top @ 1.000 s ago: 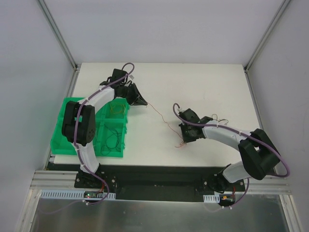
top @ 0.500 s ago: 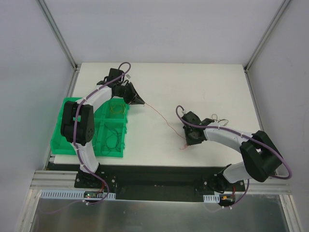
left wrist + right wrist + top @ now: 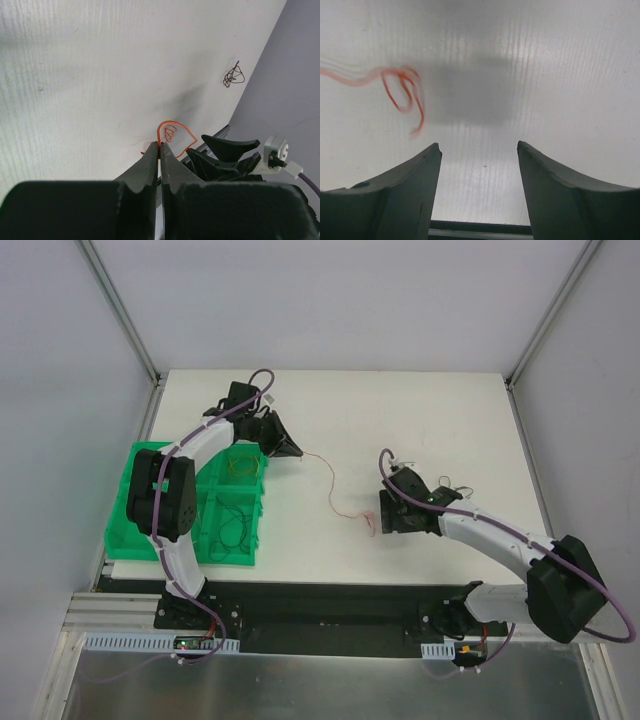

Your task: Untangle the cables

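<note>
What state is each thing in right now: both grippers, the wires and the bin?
left gripper: shut, pinching one end of the red wire.
right gripper: open, empty, over the table.
red wire: slack, free end curled beside the right gripper, not touching it.
dark wad: loose on the table, untouched.
green bin: yellowish wire in one compartment, dark wire in another.

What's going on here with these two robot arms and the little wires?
The left hand is shut on one end of a thin red wire beside the green plastic tray. The right hand is open and empty over the white table, near the wire's curled free end. A small dark wire tangle lies apart, beyond the right arm. The tray's compartments hold a yellowish wire and a dark wire.
</note>
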Available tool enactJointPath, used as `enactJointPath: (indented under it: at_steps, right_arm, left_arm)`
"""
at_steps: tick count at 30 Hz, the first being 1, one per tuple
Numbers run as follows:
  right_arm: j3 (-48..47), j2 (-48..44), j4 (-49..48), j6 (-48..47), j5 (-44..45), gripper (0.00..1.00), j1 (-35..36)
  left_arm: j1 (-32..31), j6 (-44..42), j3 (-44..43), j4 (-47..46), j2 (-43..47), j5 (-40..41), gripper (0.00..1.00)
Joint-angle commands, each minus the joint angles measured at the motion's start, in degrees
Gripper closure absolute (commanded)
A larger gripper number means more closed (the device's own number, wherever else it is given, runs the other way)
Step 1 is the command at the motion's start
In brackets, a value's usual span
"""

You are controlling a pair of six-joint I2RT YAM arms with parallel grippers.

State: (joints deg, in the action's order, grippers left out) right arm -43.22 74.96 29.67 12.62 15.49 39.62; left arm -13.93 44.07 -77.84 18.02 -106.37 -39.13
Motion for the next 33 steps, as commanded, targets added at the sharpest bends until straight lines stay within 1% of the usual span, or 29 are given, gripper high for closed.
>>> enactJointPath:
  at_steps: [1, 4, 6, 8, 9, 11, 13, 15, 16, 19, 21, 23, 25, 26, 31, 33]
  right_arm:
    - [1.3, -6.9, -4.0, 4.7, -4.0, 0.32, -0.1]
    - [1.5, -7.5, -8.0, 9.2, -8.1, 0.28, -0.3]
    - [-0.7, -5.2, -6.2, 13.8, -7.8, 0.28, -0.2]
    - [-1.9, -2.2, -7.7, 18.7, -9.8, 0.3, -0.1]
    - [-2.7, -0.3, -8.7, 20.1, -10.7, 0.31, 0.5]
    - [-6.9, 3.8, -7.6, 21.2, -9.0, 0.32, 2.4]
    - [-11.0, 7.7, -7.9, 19.2, -6.8, 0.33, 4.1]
    - [-13.7, 11.9, -11.5, 15.6, -7.0, 0.34, 4.8]
    - [-14.7, 13.5, -14.3, 13.6, -7.8, 0.37, 4.9]
    - [-16.6, 18.3, -20.3, 8.0, -5.9, 0.43, 4.9]
    - [-18.7, 21.6, -21.8, 4.6, -5.3, 0.47, 4.8]
    - [-20.7, 24.6, -23.1, 1.9, -6.4, 0.56, 4.7]
    - [-21.5, 26.9, -24.5, 1.0, -7.0, 0.67, 4.7]
    - [-21.8, 27.6, -24.9, 0.8, -6.9, 0.69, 4.7]
    - [-20.9, 29.3, -27.4, 1.3, -7.8, 0.69, 4.8]
    - [-21.0, 30.2, -27.5, 2.0, -6.9, 0.69, 4.8]
  left_arm:
    - [-0.4, 0.7, 1.1, -1.5, 2.7, -2.3, 1.0]
    - [-0.9, 1.3, 1.6, -2.0, 2.7, -2.4, 1.0]
    - [-1.5, 1.6, 2.0, -2.6, 2.7, -2.5, 1.0]
    - [-2.1, 2.4, 2.5, -3.3, 2.4, -3.1, 1.0]
    - [-2.4, 2.8, 2.8, -3.8, 2.2, -3.5, 1.0]
    - [-2.5, 3.2, 3.0, -4.2, 2.0, -4.0, 1.0]
    - [-2.5, 3.5, 3.3, -4.6, 2.4, -3.8, 1.0]
    - [-2.5, 3.5, 3.4, -4.7, 2.9, -3.6, 1.0]
    - [-2.5, 3.3, 3.5, -4.8, 3.2, -3.5, 1.0]
    - [-2.4, 3.2, 3.4, -4.9, 3.4, -3.7, 1.0]
    - [-2.3, 3.2, 3.4, -4.9, 3.4, -3.6, 1.0]
    - [-2.3, 3.1, 3.3, -4.9, 3.4, -3.7, 1.0]
    - [-2.2, 3.2, 3.4, -4.9, 3.5, -3.9, 1.0]
    - [-2.2, 3.3, 3.3, -4.9, 3.5, -3.8, 1.0]
    - [-1.8, 3.6, 3.2, -5.0, 3.9, -4.0, 1.0]
    - [-1.7, 3.7, 3.4, -5.1, 4.0, -4.2, 1.0]
